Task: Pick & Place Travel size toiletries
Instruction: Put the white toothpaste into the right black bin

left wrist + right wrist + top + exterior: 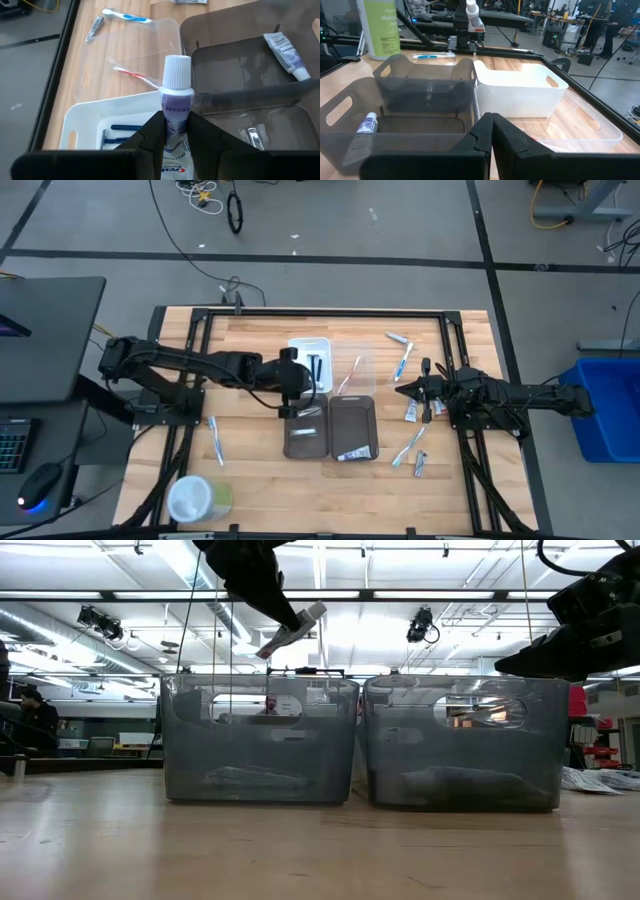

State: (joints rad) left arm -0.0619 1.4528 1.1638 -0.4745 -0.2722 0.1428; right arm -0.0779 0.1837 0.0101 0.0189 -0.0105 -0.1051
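1. Toothpaste tube [176, 87]: white, with a ribbed cap; it is clamped by its body in the left gripper [176, 131], cap forward, held in the air above the far edge of the left grey tray [304, 437].
2. Left gripper: closed on the tube. You should centre it over the tray opening before releasing, and lower it so the tube does not bounce off the rim.
3. Right grey tray [354, 428]: one tube [286, 50] already lies inside.
4. White tray [310, 350] and clear tray [362, 370]: the first holds dark and blue slim items, the second a red-marked toothbrush [135, 75].
5. Right gripper [404, 389]: fingers together and empty, waiting beside the trays on the right side of the desk.
6. Loose items: toothbrushes [403, 363] and small tubes lie on the right of the desk; one toothbrush [215, 438] lies on the left, near a round white-and-green container [196, 498].
7. Desk [250, 470]: pale wood planks in a black frame.
8. Room: grey floor with cables; lit ceiling beyond.
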